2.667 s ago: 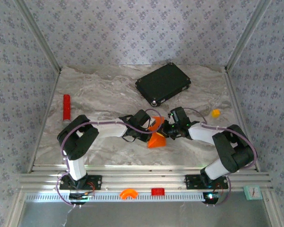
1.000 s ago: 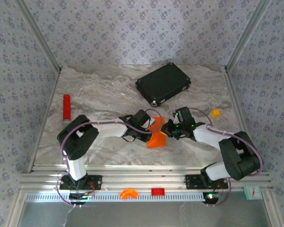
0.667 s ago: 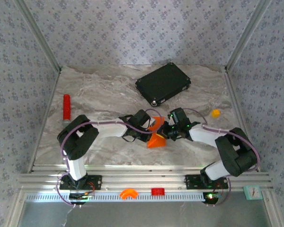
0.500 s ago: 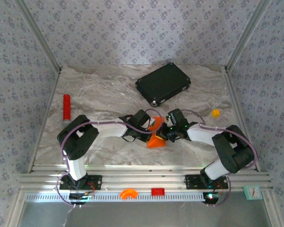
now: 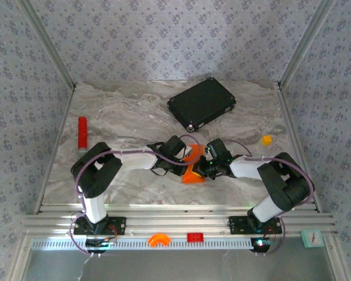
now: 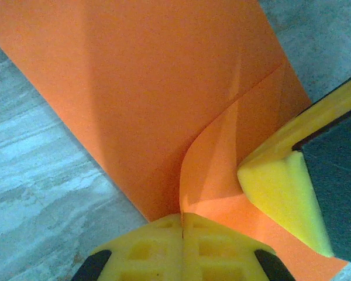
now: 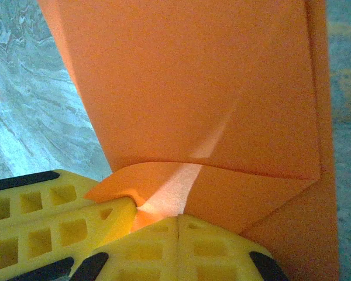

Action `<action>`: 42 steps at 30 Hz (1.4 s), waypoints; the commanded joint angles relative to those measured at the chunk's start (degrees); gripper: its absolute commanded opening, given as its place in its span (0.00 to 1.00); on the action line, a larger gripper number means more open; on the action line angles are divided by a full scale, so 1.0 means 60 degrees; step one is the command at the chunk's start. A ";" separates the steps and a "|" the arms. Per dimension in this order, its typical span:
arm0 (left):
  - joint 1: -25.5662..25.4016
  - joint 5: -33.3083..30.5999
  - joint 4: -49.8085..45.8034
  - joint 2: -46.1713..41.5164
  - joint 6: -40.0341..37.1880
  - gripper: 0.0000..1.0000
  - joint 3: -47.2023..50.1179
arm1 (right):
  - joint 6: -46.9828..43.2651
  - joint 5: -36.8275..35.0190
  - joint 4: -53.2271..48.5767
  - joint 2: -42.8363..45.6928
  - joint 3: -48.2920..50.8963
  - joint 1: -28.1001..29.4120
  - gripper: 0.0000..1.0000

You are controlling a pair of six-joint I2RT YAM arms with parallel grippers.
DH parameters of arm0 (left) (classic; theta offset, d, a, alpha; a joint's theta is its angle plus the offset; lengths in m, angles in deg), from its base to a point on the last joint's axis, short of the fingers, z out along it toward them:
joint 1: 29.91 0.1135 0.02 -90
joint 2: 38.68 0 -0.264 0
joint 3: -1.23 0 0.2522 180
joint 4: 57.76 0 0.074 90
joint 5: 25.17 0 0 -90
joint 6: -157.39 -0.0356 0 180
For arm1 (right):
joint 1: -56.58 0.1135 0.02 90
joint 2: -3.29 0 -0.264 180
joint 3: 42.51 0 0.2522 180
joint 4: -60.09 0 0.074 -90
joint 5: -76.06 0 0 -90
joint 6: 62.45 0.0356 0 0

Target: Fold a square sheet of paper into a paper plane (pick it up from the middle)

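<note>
The square sheet of paper (image 5: pixel 194 175) is bright orange and lies partly folded, a long rectangle on the marble table (image 5: pixel 123 117) between the two arms. My left gripper (image 5: pixel 189 163) is shut at its left edge. In the left wrist view a raised flap of the sheet (image 6: pixel 164 88) curls into the seam of my left gripper (image 6: pixel 182 220). My right gripper (image 5: pixel 204 170) is shut too, its tips pressed on the sheet from the right. In the right wrist view my right gripper (image 7: pixel 178 222) sits at the flap's crease (image 7: pixel 222 170), beside the left fingers (image 7: pixel 47 225). The right fingers (image 6: pixel 281 199) rest on the flap.
A black flat case (image 5: pixel 202 104) lies at the back, right of centre. A red cylinder (image 5: pixel 82 132) stands at the left edge. A small orange-yellow lump (image 5: pixel 267 140) sits at the right. An orange arc piece (image 5: pixel 159 239) and a red block (image 5: pixel 194 237) rest on the front rail.
My right gripper has come down a little and shifted slightly toward the front. The left arm and the paper have stayed where they were.
</note>
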 commanded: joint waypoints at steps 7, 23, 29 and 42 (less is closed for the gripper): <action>-0.0026 -0.0069 -0.0373 0.0152 -0.0174 0.00 -0.0097 | 0.0223 0.0102 0.0123 0.0190 -0.0308 0.0118 0.06; -0.0011 -0.0122 -0.0566 0.0065 -0.0114 0.00 -0.0307 | -0.0098 -0.0566 -0.0746 -0.0627 0.0451 0.0100 0.04; 0.0242 -0.0140 -0.0868 -0.0425 0.0367 0.10 -0.0586 | -0.0099 -0.0593 -0.0801 -0.0709 0.0323 0.0109 0.03; 0.0906 0.2124 -0.0588 -0.1841 0.1856 0.08 0.0170 | 0.0005 -0.0608 -0.0821 -0.0676 0.0274 0.0057 0.03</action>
